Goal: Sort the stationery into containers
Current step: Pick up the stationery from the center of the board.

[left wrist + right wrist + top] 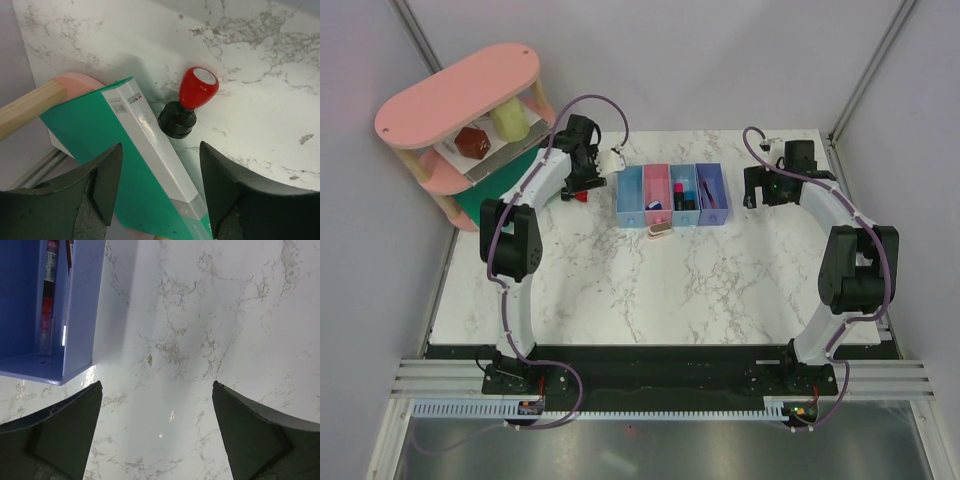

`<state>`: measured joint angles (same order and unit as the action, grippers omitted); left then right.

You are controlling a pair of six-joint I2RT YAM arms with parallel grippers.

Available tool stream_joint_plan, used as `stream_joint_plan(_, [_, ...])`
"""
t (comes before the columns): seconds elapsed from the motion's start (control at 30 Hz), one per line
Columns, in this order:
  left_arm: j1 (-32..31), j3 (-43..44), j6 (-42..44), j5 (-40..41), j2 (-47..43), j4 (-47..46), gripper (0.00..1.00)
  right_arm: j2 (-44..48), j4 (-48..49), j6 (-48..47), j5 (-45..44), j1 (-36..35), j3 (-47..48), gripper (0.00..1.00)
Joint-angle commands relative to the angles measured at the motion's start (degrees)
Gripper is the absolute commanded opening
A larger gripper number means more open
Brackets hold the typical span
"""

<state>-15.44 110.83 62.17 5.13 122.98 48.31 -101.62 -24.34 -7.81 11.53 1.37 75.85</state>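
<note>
A small stamp with a red knob and black base (192,100) lies on its side on the marble, against the edge of the green board (95,145). My left gripper (160,185) hangs open just short of it, over the board's pale edge, holding nothing. From above, the left gripper (577,188) sits left of the four containers (672,222), with the red piece (581,198) at its tips. A beige stapler-like block (659,229) lies in front of the pink bin. My right gripper (157,435) stands wide open over bare marble, right of the violet bin (80,315), which holds a pen (47,295).
The pink oval tiered shelf (460,95) stands at the back left, its wooden post (30,107) and pink base (75,80) close beside the left gripper. The bins hold a black marker with a red cap (678,195) and small pieces. White walls enclose the table.
</note>
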Motion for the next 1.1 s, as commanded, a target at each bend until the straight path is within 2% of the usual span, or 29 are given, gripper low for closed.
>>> stream_joint_plan(0.0, [1.4, -1.4, 7.5, 1.3, 0.2, -0.2, 0.70, 2.8, 1.2, 0.7, 1.1, 0.1, -0.5, 0.98])
stream_joint_plan(0.43, [3.3, -2.8, 13.4, 3.2, 4.2, -0.2, 0.71, 3.9, 1.1, 1.6, 2.3, 0.1, -0.4, 0.98])
stream_joint_plan(1.07, [4.7, -0.4, 13.3, 1.6, 10.6, -0.2, 0.70, 4.4, 0.7, 2.4, 3.1, 0.0, 0.4, 0.98])
